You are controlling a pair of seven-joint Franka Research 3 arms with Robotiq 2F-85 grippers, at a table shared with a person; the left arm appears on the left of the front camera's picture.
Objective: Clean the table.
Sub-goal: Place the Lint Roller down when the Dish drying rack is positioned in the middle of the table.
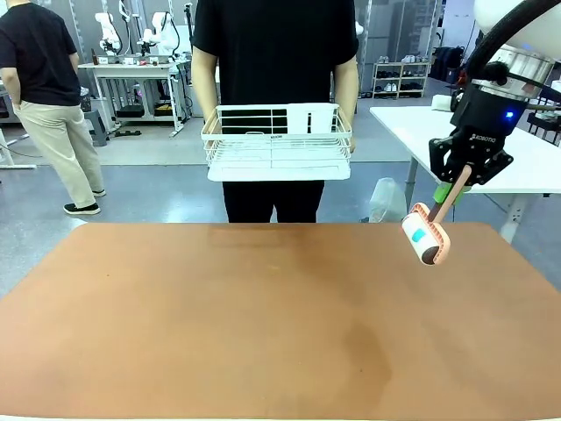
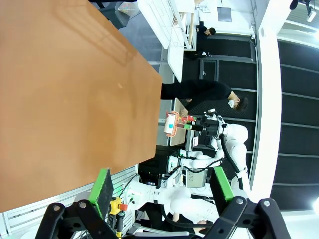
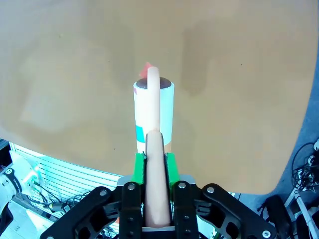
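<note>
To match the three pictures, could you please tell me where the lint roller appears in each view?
Front view: the lint roller hangs at the right, gripped by the right claw, at the far edge of the table.
Left wrist view: the lint roller is small, mid-picture, just past the table edge.
Right wrist view: the lint roller is in the centre, over the table.
Shared landmark: the reddish-brown table top.

Even overhead light is filling the front view, keeping the table matte and evenly lit, with a faint darker patch lying right of its middle. In the right wrist view the tabletop is washing out to pale tan, the lint roller is glowing near white, and glare is bleaching the lower left corner. Both wrist views are bending straight lines toward their edges.
</note>
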